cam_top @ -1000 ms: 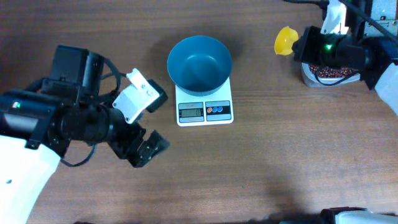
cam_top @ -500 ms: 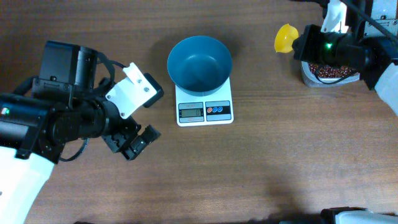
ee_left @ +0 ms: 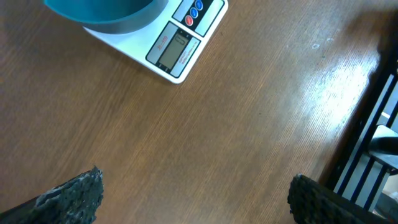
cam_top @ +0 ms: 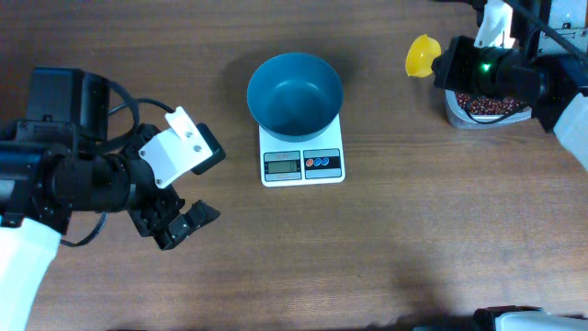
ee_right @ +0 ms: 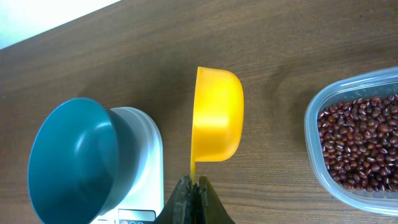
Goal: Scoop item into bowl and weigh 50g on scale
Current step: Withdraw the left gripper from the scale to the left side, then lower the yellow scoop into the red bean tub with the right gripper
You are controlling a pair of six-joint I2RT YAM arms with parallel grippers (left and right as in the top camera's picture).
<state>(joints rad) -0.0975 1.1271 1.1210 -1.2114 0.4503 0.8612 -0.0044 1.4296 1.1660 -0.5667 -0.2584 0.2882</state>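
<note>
The small red-brown beans (ee_right: 360, 146) lie in a clear tub (ee_right: 329, 180) at the far right of the table (cam_top: 413, 239). The right claw (ee_right: 194, 186) is just beside that tub. Its two fingers are pressed together on the thin handle of a yellow scoop (ee_right: 217, 115). The scoop sticks out from the claw, between the tub and the blue bowl (cam_top: 294, 92), and touches neither. The bowl sits on the back part of the white scale (cam_top: 302, 165), so the little screen and the red and blue buttons show in front. The left claw (cam_top: 184, 227) is well apart from the scale, off to its left, over bare table. Its fingers are spread wide and hold nothing. The table is brown wood with fine lines running along it, and it shines a bit. Past its edge, the left wrist view shows some black bars (ee_left: 373, 124).
</note>
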